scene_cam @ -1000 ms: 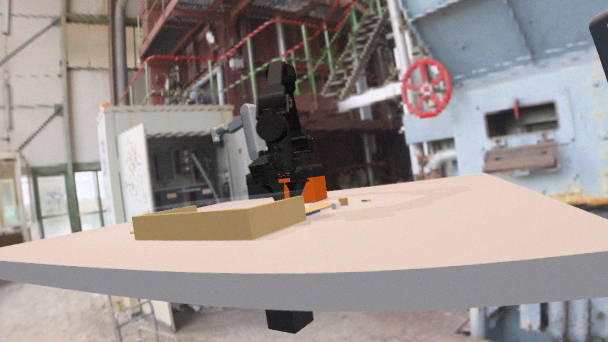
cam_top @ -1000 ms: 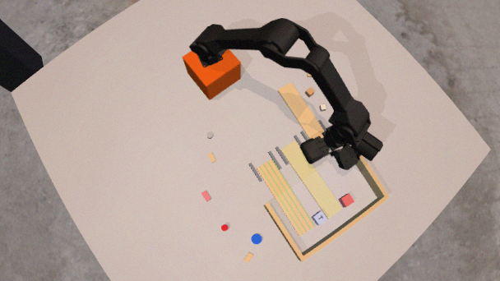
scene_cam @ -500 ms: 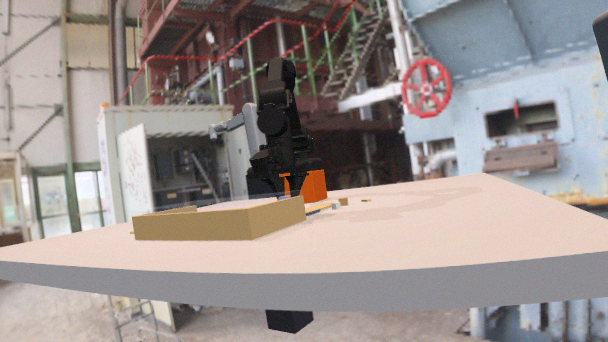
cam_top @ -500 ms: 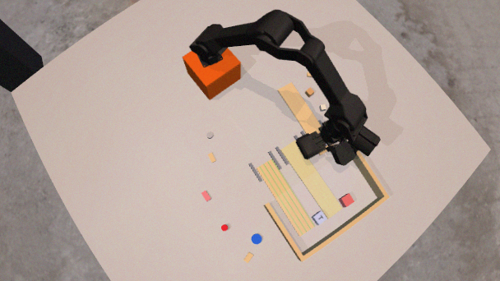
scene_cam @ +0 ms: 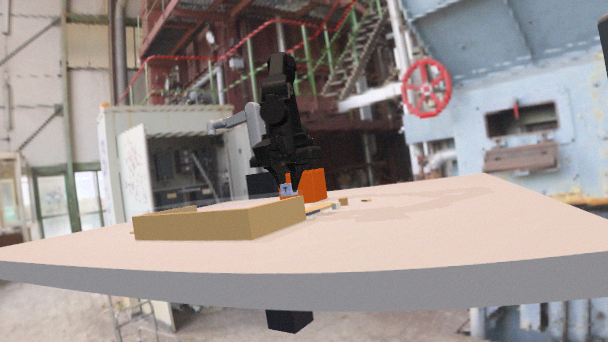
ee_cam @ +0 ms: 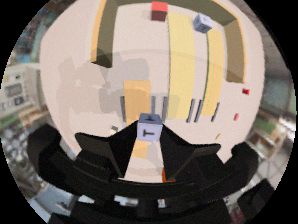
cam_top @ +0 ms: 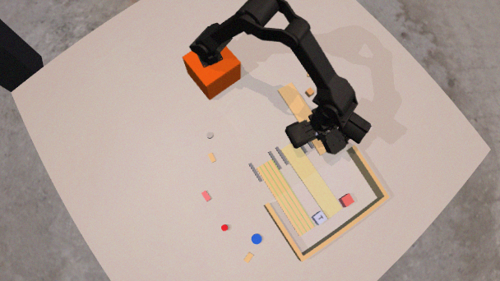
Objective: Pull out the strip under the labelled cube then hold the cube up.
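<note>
My gripper (cam_top: 317, 134) (scene_cam: 287, 189) (ee_cam: 149, 123) is shut on a pale blue cube (scene_cam: 285, 188) (ee_cam: 149, 132) marked T, held up above the table. In the top view the gripper mostly hides this cube. Below it, the plain orange strip (cam_top: 291, 94) (ee_cam: 136, 95) lies mostly outside the wooden frame, its inner end by the grey guides. The wide yellow strip (cam_top: 306, 172) (ee_cam: 181, 65) and the striped strip (cam_top: 284, 194) (ee_cam: 214, 68) lie within the frame's sides. A second pale labelled cube (cam_top: 319, 218) (ee_cam: 202, 23) stands between their far ends.
A red cube (cam_top: 347, 200) (ee_cam: 159, 11) stands inside the wooden frame (cam_top: 344, 227) (scene_cam: 192, 227), beside the yellow strip. Grey guides (cam_top: 255, 172) flank the strip ends. An orange block (cam_top: 211, 74) (scene_cam: 313, 185) is at the arm's base. Small blocks and discs, including a blue disc (cam_top: 256, 238), lie outside the frame.
</note>
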Controlling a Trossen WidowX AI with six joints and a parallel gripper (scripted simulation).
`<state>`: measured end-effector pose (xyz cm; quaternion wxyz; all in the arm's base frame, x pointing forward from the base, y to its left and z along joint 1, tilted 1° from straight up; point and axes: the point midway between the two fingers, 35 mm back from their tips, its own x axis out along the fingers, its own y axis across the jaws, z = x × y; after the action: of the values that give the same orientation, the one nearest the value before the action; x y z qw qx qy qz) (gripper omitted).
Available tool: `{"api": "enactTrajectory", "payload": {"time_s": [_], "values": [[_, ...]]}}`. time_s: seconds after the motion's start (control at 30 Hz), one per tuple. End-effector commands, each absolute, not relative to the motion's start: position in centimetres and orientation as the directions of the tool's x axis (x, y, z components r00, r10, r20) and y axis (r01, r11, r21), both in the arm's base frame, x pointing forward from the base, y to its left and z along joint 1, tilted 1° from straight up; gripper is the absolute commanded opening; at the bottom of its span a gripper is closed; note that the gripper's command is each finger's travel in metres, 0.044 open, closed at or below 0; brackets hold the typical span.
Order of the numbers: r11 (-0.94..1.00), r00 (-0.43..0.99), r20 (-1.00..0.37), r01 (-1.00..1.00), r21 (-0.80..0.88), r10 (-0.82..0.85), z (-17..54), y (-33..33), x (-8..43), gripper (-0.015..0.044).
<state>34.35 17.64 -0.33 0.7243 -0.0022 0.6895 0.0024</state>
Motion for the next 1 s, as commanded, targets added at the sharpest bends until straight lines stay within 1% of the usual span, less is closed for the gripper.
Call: {"api": "enactTrajectory", "payload": {"time_s": [0.0,0.6,0.73,0.97], "values": [[1.0,0.043,-0.999,-0.011,0.001,0.001,-0.3,17.2,33.3,0.0],[1.0,0.039,-0.999,-0.011,-0.001,-0.001,-0.7,14.2,27.6,0.0],[1.0,0.038,-0.999,-0.011,-0.001,-0.001,-0.8,14.0,27.1,0.0],[1.0,0.039,-0.999,-0.011,-0.001,-0.001,2.7,14.0,27.0,0.0]]}}
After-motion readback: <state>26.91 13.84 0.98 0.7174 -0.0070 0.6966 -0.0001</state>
